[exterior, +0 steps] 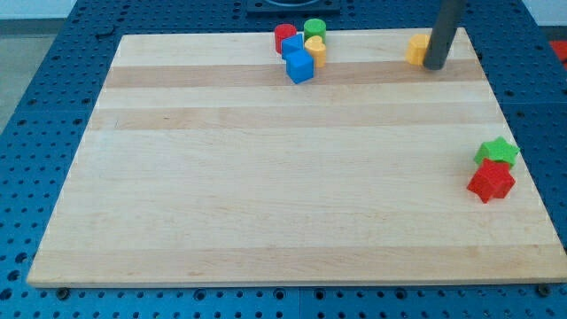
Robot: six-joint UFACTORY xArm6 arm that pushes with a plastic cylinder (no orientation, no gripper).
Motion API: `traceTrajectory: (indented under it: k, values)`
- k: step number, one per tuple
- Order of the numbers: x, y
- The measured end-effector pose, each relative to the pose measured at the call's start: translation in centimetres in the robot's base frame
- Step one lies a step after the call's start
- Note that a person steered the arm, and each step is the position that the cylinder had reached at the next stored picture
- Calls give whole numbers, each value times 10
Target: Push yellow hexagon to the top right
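Observation:
The yellow hexagon [417, 50] lies on the wooden board [292, 177] near the top right corner. My tip [435, 65] stands right against its right side, partly covering it. The dark rod comes down from the view's top edge.
A cluster sits at the top middle: a red block [284, 36], a green cylinder [314, 29], a yellow block [315, 50] and a blue cube [299, 65], with another blue block behind. A green star [497, 151] and red star [491, 182] sit at the right edge.

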State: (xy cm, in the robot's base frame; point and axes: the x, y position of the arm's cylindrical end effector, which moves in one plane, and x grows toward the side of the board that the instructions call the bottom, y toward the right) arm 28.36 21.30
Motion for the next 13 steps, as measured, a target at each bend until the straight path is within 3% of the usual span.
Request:
traceTrajectory:
  k: [6,9,12,13]
  values:
    - [-23,-19]
    - [-36,-64]
    - [-55,16]
    - [-56,14]
